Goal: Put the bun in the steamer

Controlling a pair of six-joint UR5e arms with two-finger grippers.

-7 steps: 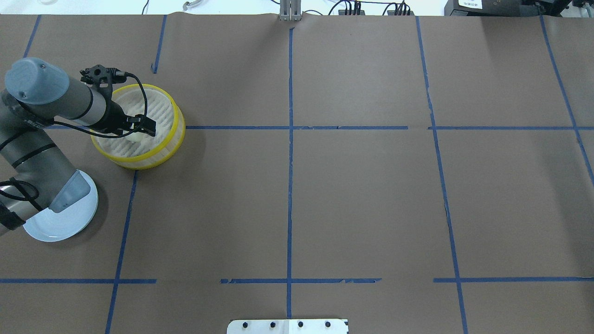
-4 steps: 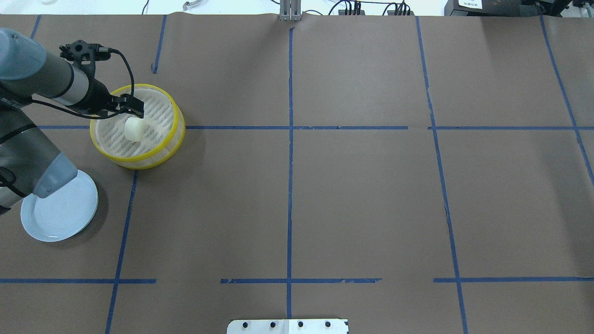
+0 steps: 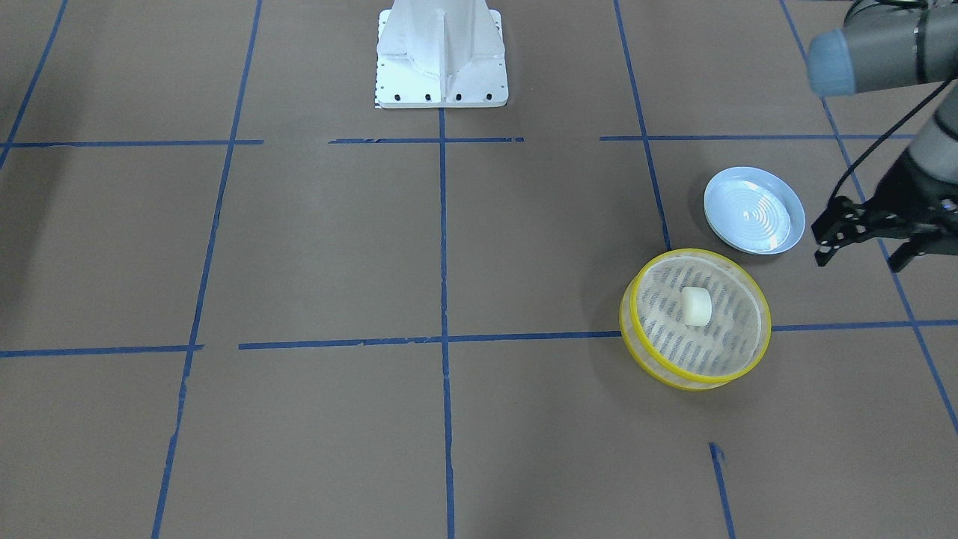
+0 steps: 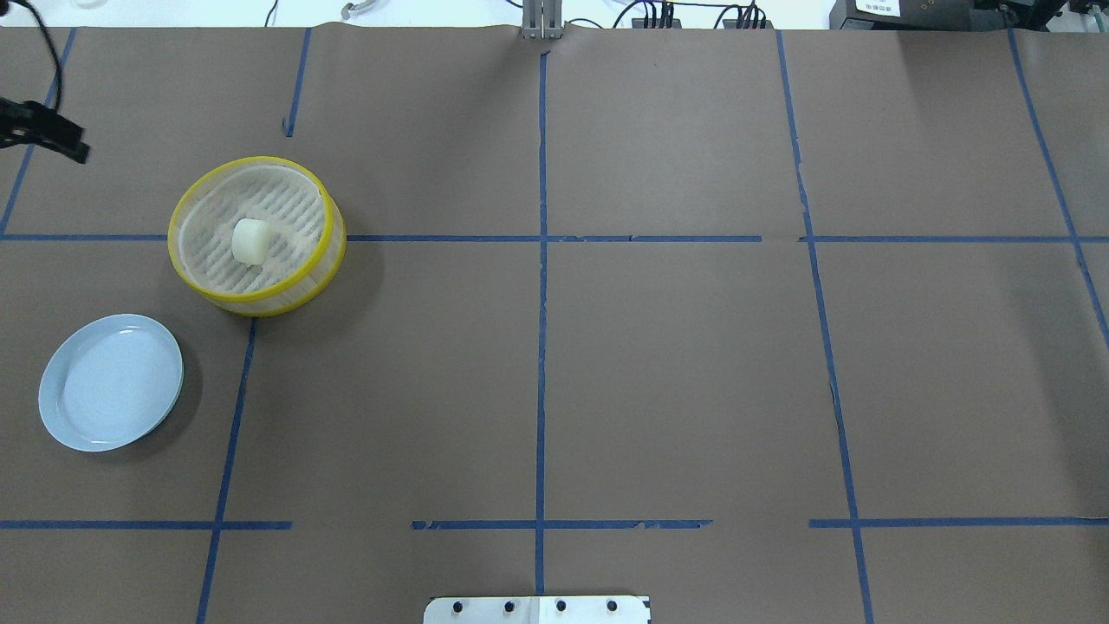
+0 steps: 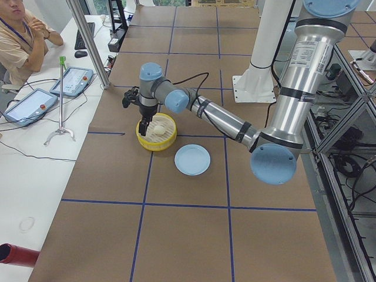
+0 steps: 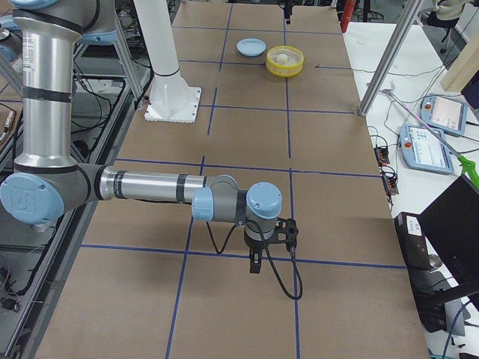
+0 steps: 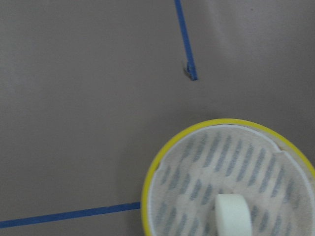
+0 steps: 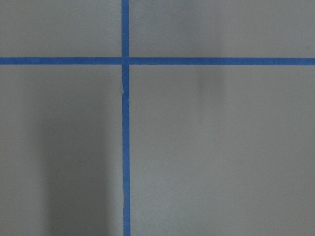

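The cream-white bun (image 4: 250,242) lies free on the slatted floor of the yellow-rimmed steamer (image 4: 290,204) at the table's left. Both also show in the front view, the bun (image 3: 695,306) in the steamer (image 3: 722,340), and in the left wrist view, the bun (image 7: 233,216) at the bottom edge in the steamer (image 7: 197,162). My left gripper (image 3: 858,262) is open and empty, raised beside the steamer towards the table's left end. Only its tip (image 4: 48,139) shows at the overhead view's left edge. My right gripper (image 6: 256,263) shows only in the exterior right view, empty; I cannot tell whether it is open or closed.
An empty pale blue plate (image 4: 111,381) lies near the steamer, closer to the robot; it also shows in the front view (image 3: 754,209). Blue tape lines cross the brown paper table. The robot's white base (image 3: 441,52) stands at mid-table on the robot's side.
My left gripper has drawn back from over the steamer to the table's left edge, leaving the bun in the steamer. The arm no longer covers the plate.
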